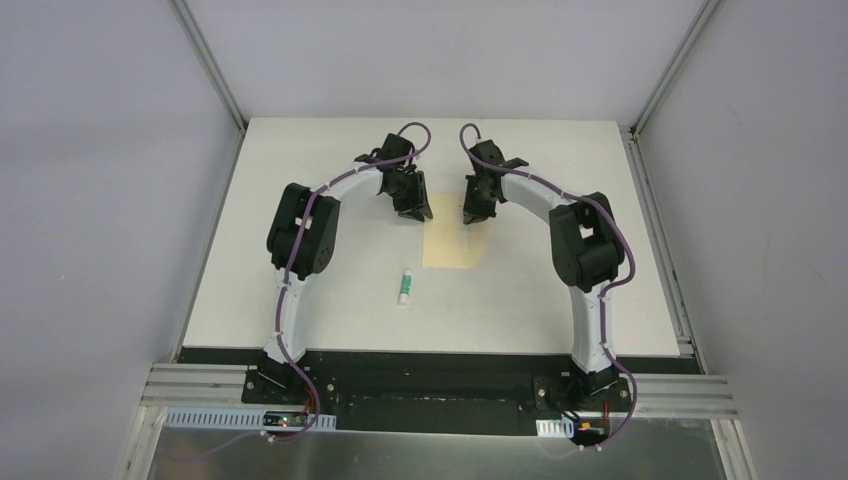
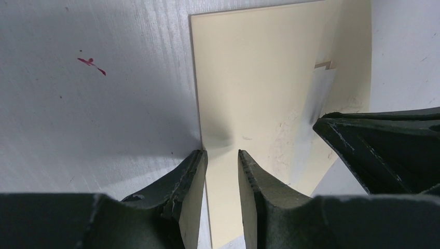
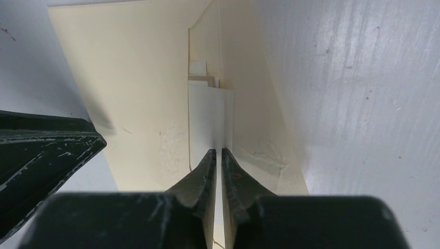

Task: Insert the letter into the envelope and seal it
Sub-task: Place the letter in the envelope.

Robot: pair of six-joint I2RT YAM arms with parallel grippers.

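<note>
right gripper (image 3: 218,153) clenched on letter (image 3: 207,114), far end hidden in envelope (image 3: 129,78) | left gripper (image 2: 222,161) astride envelope edge, grasp unclear | toward far edge

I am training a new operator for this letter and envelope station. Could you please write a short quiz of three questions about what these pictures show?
1. True or false: the white-green tube lies on top of the envelope.
2. Fill in: the fingers of the left gripper stand ___, astride the envelope's edge.
3. Which gripper is pinched on a thin pale sheet? A. left gripper B. right gripper C. neither

Key
1. False. It lies on the bare table, apart from the envelope.
2. apart
3. B
</note>
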